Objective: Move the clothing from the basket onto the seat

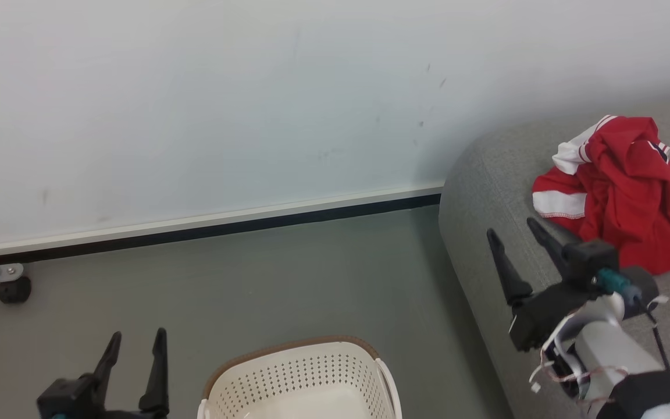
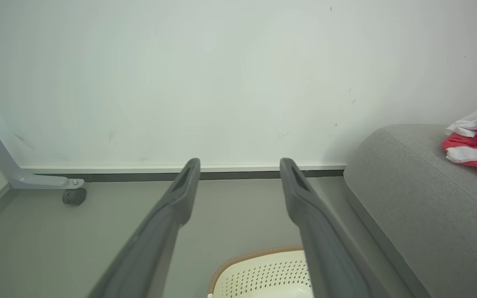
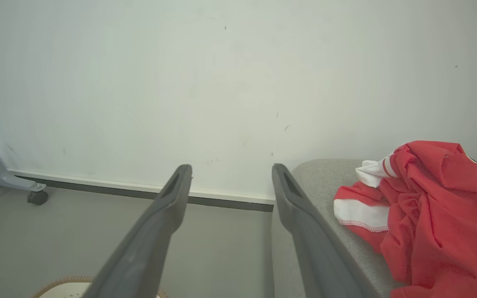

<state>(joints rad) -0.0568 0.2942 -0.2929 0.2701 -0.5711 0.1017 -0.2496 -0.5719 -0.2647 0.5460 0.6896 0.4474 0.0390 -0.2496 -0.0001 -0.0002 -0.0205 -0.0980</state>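
Note:
The red clothing (image 1: 626,192) with white trim lies crumpled on the grey seat (image 1: 486,186) at the right; it also lies at the right edge (image 2: 476,140) and at the right (image 3: 437,215) of the wrist views. The cream basket (image 1: 303,381) stands on the floor at the bottom centre, and the part of its inside that I see holds nothing. My right gripper (image 1: 512,233) is open over the seat's left edge, just left of the clothing, with nothing between its fingers. My left gripper (image 1: 137,340) is open at the lower left, left of the basket.
A pale wall (image 1: 195,105) with a dark baseboard runs across the back. A grey frame leg on a black caster (image 1: 14,289) stands at the far left. Grey floor (image 1: 282,273) lies between basket, wall and seat.

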